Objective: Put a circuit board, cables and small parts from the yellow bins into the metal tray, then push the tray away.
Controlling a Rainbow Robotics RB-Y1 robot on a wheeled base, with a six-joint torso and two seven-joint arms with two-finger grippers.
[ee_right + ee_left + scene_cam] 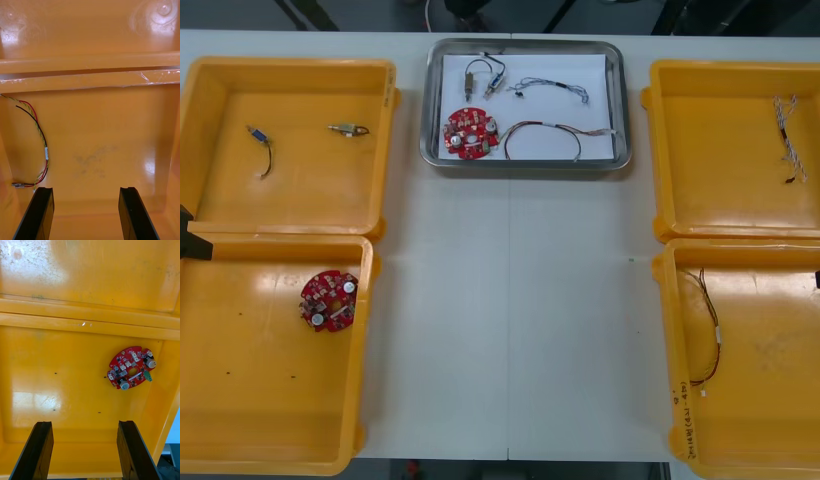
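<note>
the round red circuit board (131,368) under your left arm lies flat on the floor of the near yellow bin (240,420) on the robot's left, toward that bin's inner far corner. its face carries small silver cylinders, white blocks, a green block at one edge and an oval hole near the middle. a second round red board (471,133) already sits on the white inside of the shiny metal tray (621,100), with a twisted blue and white cable (552,88), a dark looped cable (542,130) and a small metal part (480,75) with leads.

dark handwriting (681,420) runs along the rim of the right near yellow bin (770,400); it is too small to read.

your left gripper (84,450) hangs over the left near bin, black fingers spread wide with nothing between them. the board lies beyond the fingertips, out ahead of one finger rather than the gap, clear of both. your right gripper (88,213) is likewise spread and empty over the right near bin, where a red and yellow cable (40,146) curves along the floor, its connector end just beside one finger's tip.
</note>
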